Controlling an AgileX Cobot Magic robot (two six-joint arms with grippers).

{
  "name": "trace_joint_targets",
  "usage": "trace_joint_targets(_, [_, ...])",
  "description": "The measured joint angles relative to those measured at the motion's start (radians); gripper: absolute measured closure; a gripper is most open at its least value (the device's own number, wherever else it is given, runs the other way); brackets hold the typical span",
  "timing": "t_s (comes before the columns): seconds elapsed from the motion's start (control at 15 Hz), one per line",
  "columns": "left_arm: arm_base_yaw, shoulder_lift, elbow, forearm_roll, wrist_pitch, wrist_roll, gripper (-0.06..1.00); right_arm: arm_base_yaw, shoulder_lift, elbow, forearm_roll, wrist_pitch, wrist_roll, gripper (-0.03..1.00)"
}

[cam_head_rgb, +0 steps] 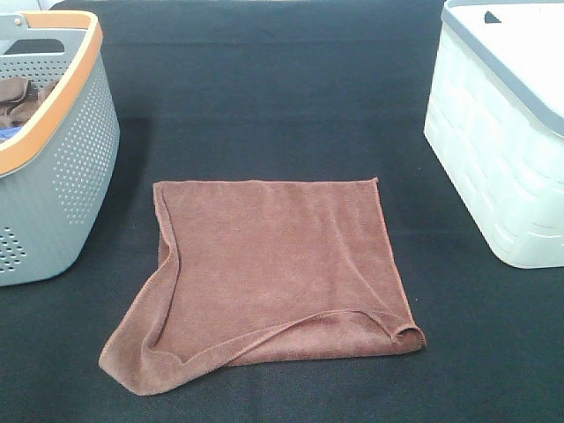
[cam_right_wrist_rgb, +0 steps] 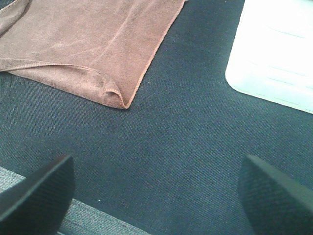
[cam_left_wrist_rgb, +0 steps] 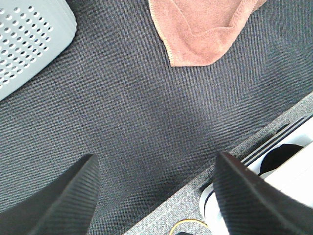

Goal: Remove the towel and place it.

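The rust-brown towel (cam_head_rgb: 273,269) lies spread on the black table (cam_head_rgb: 282,115), folded loosely with its front edge turned over. Neither gripper shows in the exterior high view. In the left wrist view my left gripper (cam_left_wrist_rgb: 156,196) is open and empty above the black cloth near the table's front edge, with a towel corner (cam_left_wrist_rgb: 195,29) ahead of it. In the right wrist view my right gripper (cam_right_wrist_rgb: 156,196) is open and empty, with the towel's front right corner (cam_right_wrist_rgb: 98,49) ahead of it.
A grey perforated basket (cam_head_rgb: 79,167) with an orange rim stands at the left and holds a duller brown bunched cloth (cam_head_rgb: 22,99). A white basket (cam_head_rgb: 502,150) with a grey rim stands at the right. The table's grey front edge (cam_left_wrist_rgb: 274,132) shows beside the left gripper.
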State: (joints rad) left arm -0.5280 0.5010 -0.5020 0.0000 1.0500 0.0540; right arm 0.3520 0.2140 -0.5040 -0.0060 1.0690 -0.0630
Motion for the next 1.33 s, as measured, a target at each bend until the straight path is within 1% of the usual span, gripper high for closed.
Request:
trace_joint_targets(0.2, [0.008,-0.014,0.000,0.000,0.000,0.000,0.30,-0.001,0.000,0.000,0.000,0.000,0.000,0.11])
trace_joint_targets(0.27, [0.046,-0.047,0.000,-0.005,0.000,0.000,0.30,-0.023,0.000,0.000,0.000,0.000,0.000,0.11])
trace_joint_targets(0.33, [0.117,-0.101,0.000,-0.005,0.000,0.000,0.30,-0.064,-0.005,0.000,0.000,0.000,0.000,0.11])
trace_joint_targets(0.4, [0.237,-0.209,0.000,0.000,-0.001,0.000,0.30,-0.149,-0.028,0.002,0.000,0.000,0.000,0.11])
trace_joint_targets(0.53, [0.390,-0.388,0.000,0.000,-0.001,0.000,0.30,-0.244,-0.085,0.002,0.000,-0.001,0.001,0.11])
trace_joint_targets(0.6, [0.390,-0.388,0.000,0.000,-0.001,0.000,0.30,-0.244,-0.085,0.002,0.000,-0.001,0.001,0.11])
trace_joint_targets(0.67, [0.451,-0.467,0.000,0.000,-0.001,0.000,0.30,-0.277,-0.120,0.002,0.000,-0.001,0.001,0.11])
trace_joint_targets(0.73, [0.514,-0.503,-0.002,0.000,0.002,0.000,0.30,-0.318,-0.175,0.002,0.000,-0.001,0.001,0.11])
trace_joint_targets(0.87, [0.547,-0.506,-0.002,-0.006,0.001,0.002,0.30,-0.326,-0.216,0.002,0.006,-0.001,0.001,0.11])
trace_joint_targets(1.33, [0.547,-0.506,-0.002,-0.006,0.001,0.003,0.30,-0.326,-0.221,0.002,0.006,-0.001,0.001,0.11])
